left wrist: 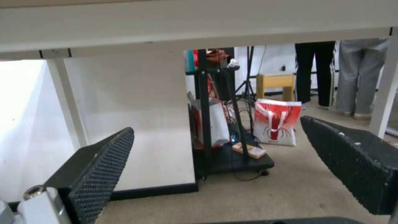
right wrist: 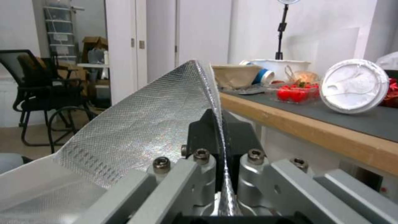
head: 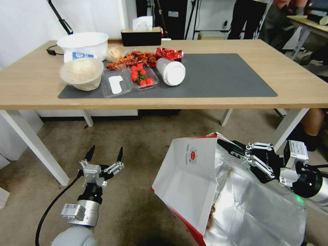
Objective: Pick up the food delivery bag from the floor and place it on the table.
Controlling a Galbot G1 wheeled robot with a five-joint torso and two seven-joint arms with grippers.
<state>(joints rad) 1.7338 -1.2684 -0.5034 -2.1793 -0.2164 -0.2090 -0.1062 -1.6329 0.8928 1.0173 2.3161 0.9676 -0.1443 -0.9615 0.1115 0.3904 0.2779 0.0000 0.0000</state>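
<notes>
Foil rim of the food delivery bag [head: 191,177] is pinched in the right claw [head: 225,145]; left claw [head: 104,155] gapes empty.

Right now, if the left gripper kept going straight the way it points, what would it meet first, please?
The left gripper, jaws open, points under the table. The way looks free up to the black wheeled cart behind, though depth is uncertain.

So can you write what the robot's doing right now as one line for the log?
right gripper: shut on foil rim of food delivery bag, lifted, tilted | left gripper: open, empty, low over floor | table: bag not there yet
</notes>
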